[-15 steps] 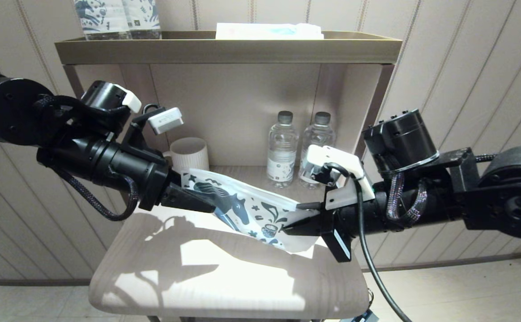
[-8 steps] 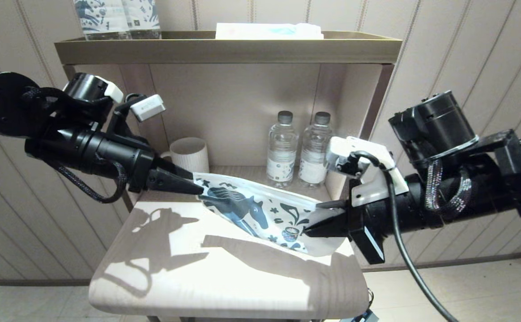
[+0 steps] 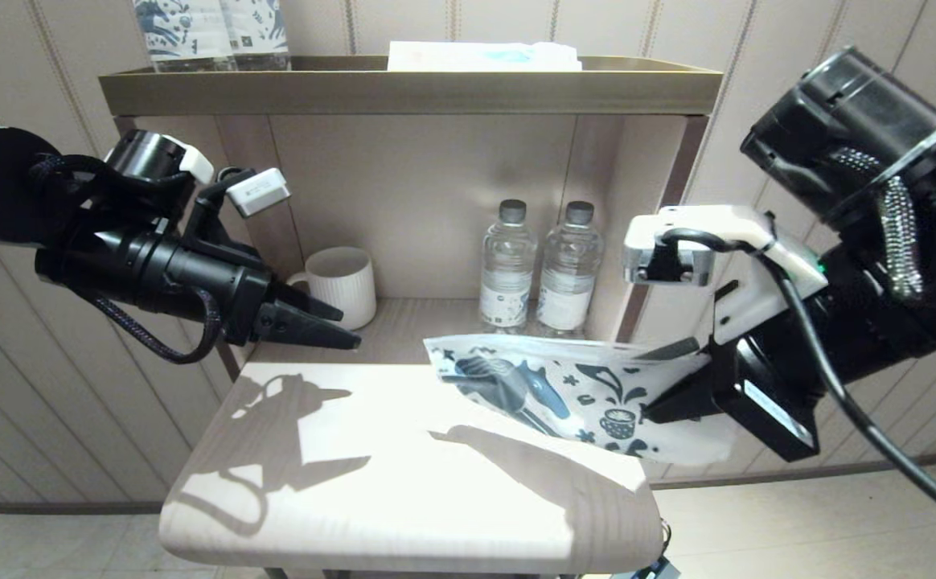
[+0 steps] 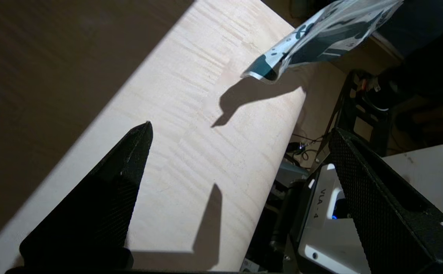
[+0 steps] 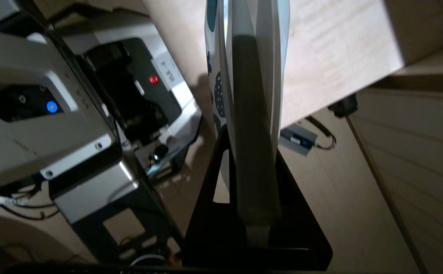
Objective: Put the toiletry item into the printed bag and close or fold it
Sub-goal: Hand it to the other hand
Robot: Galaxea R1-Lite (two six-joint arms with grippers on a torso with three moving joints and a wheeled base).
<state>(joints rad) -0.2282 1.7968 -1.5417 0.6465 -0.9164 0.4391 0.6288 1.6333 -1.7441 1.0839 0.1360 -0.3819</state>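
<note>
Right gripper (image 3: 665, 378), black two-finger type, is clamped on one end of the flat white paper-like printed bag w/ dark blue horse and flowers (image 3: 572, 394); the right wrist view confirms the fingers are pinched on the bag edge. Bag hangs clear of the pale wood table top (image 3: 339, 474), about level along its top edge.

Left gripper (image 3: 319, 318), black, is released, fingers apart, empty, hovering over the table's left-rear area, well apart from the bag.

Slim white toothbrush: not visible as such; a dark streak shows inside the bag, but cannot confirm it's the brush.

Risks:
- Single-end grip, so the bag may swing or slip out.
- If the free end is the open mouth, contents could slide out. Cannot tell which end is open.
- Two clear water bottles (image 3: 536, 269) stand just behind on the shelf; a sweep could knock them.
- Bag not yet folded.
</note>
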